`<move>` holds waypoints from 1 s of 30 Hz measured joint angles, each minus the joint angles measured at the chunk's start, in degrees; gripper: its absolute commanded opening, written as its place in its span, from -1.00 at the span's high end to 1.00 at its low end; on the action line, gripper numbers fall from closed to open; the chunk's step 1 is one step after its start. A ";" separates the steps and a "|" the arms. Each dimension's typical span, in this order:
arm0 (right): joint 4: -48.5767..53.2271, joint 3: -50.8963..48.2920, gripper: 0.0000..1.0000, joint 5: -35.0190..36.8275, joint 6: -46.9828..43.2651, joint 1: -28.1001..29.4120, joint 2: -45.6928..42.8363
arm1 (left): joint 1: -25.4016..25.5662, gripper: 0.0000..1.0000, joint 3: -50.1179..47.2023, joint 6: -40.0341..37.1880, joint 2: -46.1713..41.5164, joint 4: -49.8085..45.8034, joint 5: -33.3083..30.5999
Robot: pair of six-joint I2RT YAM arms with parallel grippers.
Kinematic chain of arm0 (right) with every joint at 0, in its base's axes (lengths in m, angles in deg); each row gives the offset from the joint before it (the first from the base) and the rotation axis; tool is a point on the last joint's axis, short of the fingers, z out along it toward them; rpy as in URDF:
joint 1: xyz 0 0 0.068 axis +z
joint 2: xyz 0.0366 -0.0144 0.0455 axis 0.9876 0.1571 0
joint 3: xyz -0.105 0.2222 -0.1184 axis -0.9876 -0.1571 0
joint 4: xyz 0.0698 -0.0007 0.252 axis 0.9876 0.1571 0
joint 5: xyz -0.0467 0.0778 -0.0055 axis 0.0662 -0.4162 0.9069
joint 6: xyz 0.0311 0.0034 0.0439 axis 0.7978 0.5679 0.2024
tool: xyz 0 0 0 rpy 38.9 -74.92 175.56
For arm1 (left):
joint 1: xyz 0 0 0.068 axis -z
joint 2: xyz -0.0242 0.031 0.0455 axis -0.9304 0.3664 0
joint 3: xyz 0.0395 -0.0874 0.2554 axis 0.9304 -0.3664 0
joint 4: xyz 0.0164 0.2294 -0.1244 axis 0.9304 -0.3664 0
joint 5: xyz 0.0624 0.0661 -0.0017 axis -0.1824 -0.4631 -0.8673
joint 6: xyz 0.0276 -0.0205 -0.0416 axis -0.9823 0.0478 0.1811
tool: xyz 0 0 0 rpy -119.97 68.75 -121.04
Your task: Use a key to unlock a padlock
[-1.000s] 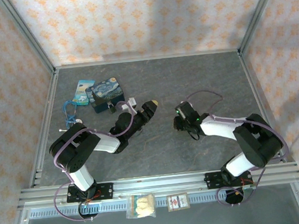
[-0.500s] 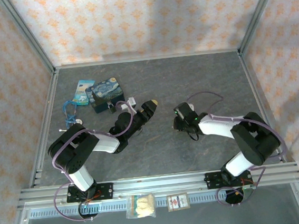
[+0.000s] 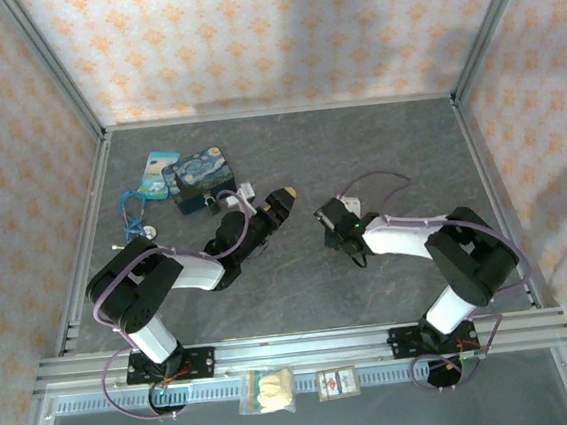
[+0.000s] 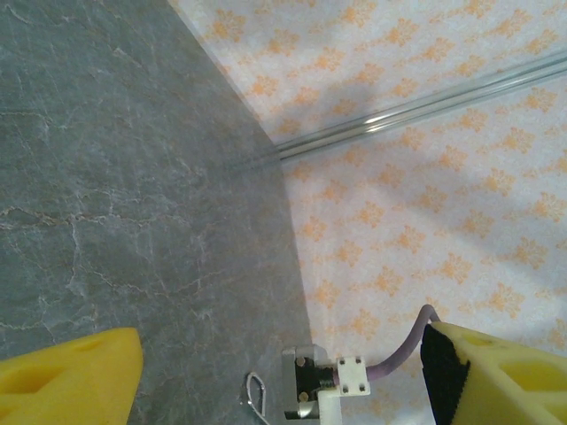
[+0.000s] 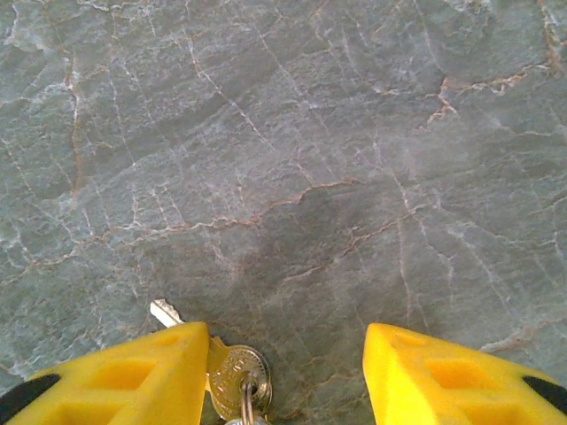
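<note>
Right wrist: my right gripper (image 5: 285,332) has its jaws apart over bare table (image 5: 354,133), the key (image 5: 232,372) lying flat, partly hidden under that gripper. My left gripper (image 4: 282,341) is spread too, near it mid-table, with open slab beyond both. The tin (image 3: 200,176) sits lidded near the left edge.

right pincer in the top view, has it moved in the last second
Yes. The right pincer has turned a little and opened wider; the blue tin has stayed put.
</note>
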 measured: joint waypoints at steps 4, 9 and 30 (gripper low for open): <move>2.40 2.12 0.10 1.97 0.31 0.68 1.86 | -0.37 -0.62 0.00 0.00 -0.28 -0.24 0.00; 3.58 2.54 0.59 4.20 1.66 0.83 2.32 | -0.74 -0.62 -0.70 -0.22 -1.16 -0.22 0.00; 2.93 3.45 0.09 -3.48 1.77 -1.33 1.11 | -1.86 -0.62 -1.55 -1.14 -2.71 -0.94 -0.04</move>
